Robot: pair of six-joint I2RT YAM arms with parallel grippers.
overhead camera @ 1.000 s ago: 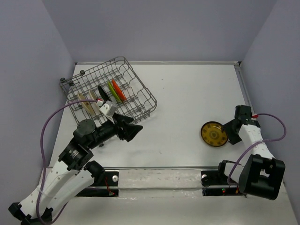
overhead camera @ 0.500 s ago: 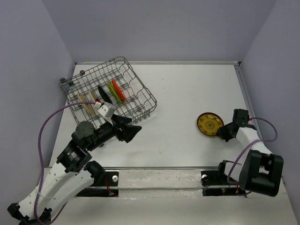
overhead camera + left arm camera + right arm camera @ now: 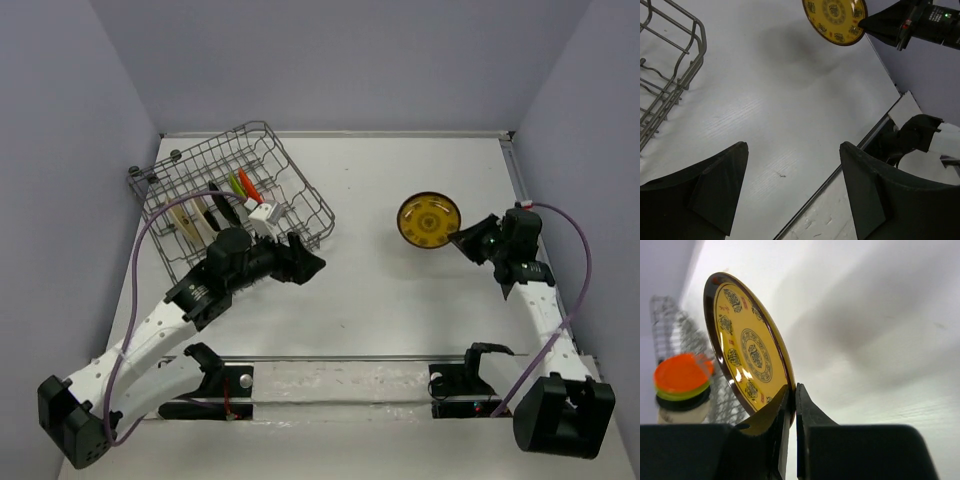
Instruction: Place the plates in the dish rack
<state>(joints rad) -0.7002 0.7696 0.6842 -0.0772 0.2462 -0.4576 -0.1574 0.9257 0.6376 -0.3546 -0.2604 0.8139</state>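
Black and spread wide on nothing, the left gripper [image 3: 305, 265] has swung rightward to the dish rack's [image 3: 312, 200] near corner, left of centre in the top view. Further up on the right, the right gripper [image 3: 462, 238] pinches the rim of the yellow-brown plate [image 3: 428, 220], which a second ago lay low on the table [image 3: 380, 290] and now hangs tilted in the air, carried up and leftward. Beyond, at upper left, the orange plate [image 3: 248, 183], lime green plate [image 3: 237, 184] and others already stand between the tines, so this looks like the last one to load.
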